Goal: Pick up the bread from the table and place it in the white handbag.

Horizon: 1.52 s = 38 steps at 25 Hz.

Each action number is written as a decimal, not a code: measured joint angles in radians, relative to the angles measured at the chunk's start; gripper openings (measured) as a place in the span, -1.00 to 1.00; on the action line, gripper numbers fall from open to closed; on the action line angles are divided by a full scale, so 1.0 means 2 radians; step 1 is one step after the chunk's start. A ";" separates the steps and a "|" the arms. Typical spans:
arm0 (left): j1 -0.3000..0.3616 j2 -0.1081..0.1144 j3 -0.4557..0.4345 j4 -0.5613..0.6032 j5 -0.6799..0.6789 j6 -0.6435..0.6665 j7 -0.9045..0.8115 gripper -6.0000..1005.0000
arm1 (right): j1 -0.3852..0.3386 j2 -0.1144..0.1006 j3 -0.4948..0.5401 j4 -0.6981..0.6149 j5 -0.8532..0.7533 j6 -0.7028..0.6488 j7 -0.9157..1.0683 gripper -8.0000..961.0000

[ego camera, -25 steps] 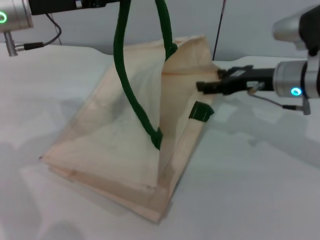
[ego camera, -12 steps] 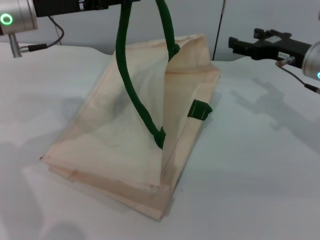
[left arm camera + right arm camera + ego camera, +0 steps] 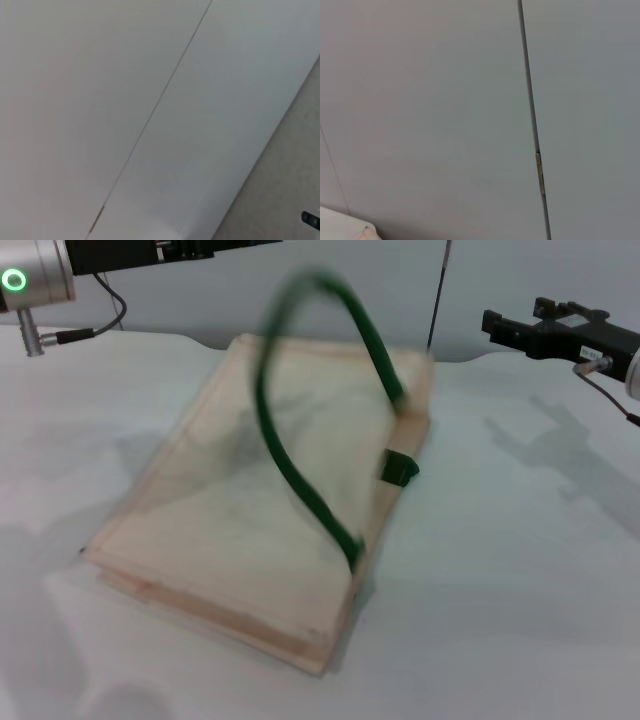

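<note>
The white handbag [image 3: 250,500], judged soft and limp, is best gripped by its green handle [image 3: 300,475] at 12 o'clock; the right gripper [image 3: 497,324] is fully open, the left unseen.

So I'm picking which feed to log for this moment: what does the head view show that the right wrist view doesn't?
Only the head view shows the white handbag lying on the table, its green rope handle arched free in the air, the right gripper raised beyond the bag's far right corner, and the left arm high at the far left. No bread shows. Both views show a wall panel seam. Both share the grey wall.
</note>
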 joint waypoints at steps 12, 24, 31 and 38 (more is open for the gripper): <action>0.007 -0.010 -0.001 -0.002 -0.043 -0.013 0.022 0.23 | -0.001 0.000 0.000 0.001 0.000 -0.006 -0.014 0.86; 0.052 -0.080 0.000 -0.039 -0.142 -0.002 0.269 0.68 | -0.021 0.002 0.001 0.037 0.124 0.023 -0.185 0.86; 0.100 -0.094 -0.006 -0.017 -0.236 -0.040 0.320 0.67 | -0.029 0.005 0.001 0.075 0.247 0.049 -0.280 0.86; 0.141 -0.094 -0.006 0.092 -0.373 -0.095 0.447 0.66 | -0.042 0.008 0.002 0.145 0.409 0.130 -0.393 0.86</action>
